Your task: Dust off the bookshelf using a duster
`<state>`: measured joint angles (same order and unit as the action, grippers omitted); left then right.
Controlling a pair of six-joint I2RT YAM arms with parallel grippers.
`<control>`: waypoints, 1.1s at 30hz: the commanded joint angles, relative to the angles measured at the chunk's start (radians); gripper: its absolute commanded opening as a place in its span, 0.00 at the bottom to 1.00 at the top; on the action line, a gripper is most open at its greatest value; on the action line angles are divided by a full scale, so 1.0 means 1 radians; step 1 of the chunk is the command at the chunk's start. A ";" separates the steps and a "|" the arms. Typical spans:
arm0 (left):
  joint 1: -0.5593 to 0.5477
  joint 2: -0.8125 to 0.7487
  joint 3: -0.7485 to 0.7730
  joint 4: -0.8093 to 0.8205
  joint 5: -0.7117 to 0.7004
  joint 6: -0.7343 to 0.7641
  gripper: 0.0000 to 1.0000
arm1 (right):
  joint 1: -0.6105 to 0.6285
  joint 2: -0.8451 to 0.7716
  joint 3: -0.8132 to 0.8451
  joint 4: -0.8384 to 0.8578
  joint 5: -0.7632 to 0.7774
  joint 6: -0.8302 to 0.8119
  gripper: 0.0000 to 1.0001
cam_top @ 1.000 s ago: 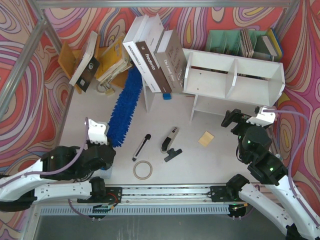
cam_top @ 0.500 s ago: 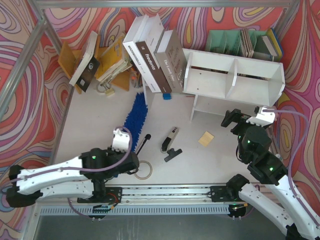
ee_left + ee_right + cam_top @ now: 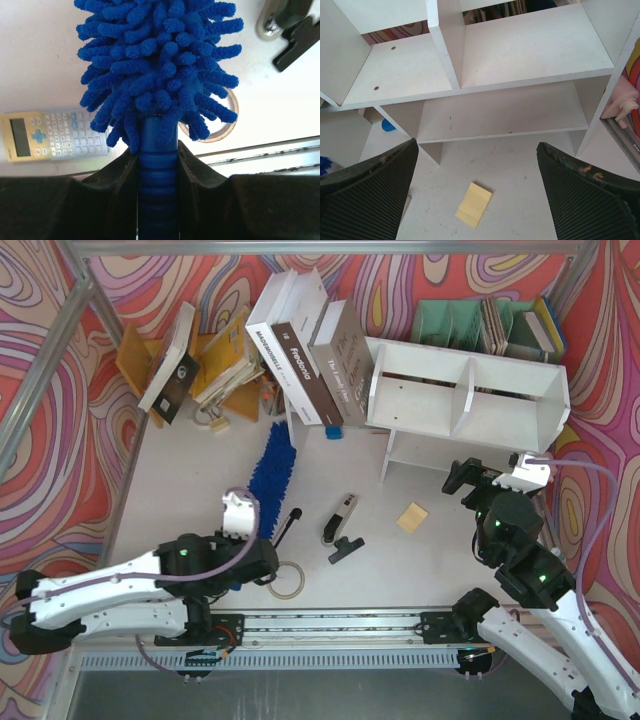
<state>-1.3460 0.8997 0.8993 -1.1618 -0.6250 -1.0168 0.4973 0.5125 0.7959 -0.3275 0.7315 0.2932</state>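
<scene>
The blue fluffy duster (image 3: 272,465) points away from me toward the leaning books, left of the white bookshelf (image 3: 470,390). My left gripper (image 3: 253,532) is shut on its ribbed blue handle; in the left wrist view the handle runs straight between the black fingers (image 3: 122,172) of the left gripper (image 3: 158,150), and the shaggy head (image 3: 157,65) fills the top. My right gripper (image 3: 468,480) hangs open in front of the bookshelf's lower tier (image 3: 520,45). Nothing lies between the wide-apart pads of the right gripper (image 3: 476,145).
On the table lie a tape ring (image 3: 285,580), a black pen (image 3: 283,533), a black-and-silver handheld tool (image 3: 340,520), a yellow sticky pad (image 3: 412,517) and a calculator (image 3: 55,135). Large books (image 3: 300,350) lean at the shelf's left. A green file organiser (image 3: 450,325) stands behind.
My left arm has swung right and carried the duster with it, from the left side toward the table's middle. The last half second shows my left gripper sinking lower. The right arm is still.
</scene>
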 commanded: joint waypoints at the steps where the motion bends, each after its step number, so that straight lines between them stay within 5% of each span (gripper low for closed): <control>1: 0.002 -0.096 0.084 -0.021 -0.157 0.086 0.00 | -0.002 -0.006 -0.003 0.001 0.000 -0.002 0.90; 8: 0.002 -0.193 0.087 0.079 -0.184 0.251 0.00 | -0.002 -0.008 -0.003 -0.002 -0.001 0.003 0.90; 18: 0.020 -0.269 -0.084 0.137 -0.215 0.212 0.00 | -0.001 0.000 -0.001 -0.005 -0.008 0.010 0.89; 33: 0.240 -0.161 -0.132 0.403 -0.074 0.526 0.00 | -0.001 0.000 0.000 -0.017 -0.009 0.020 0.89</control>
<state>-1.1542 0.7059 0.7868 -0.8803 -0.7437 -0.5808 0.4973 0.5190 0.7959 -0.3286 0.7204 0.3027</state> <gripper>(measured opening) 0.343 0.894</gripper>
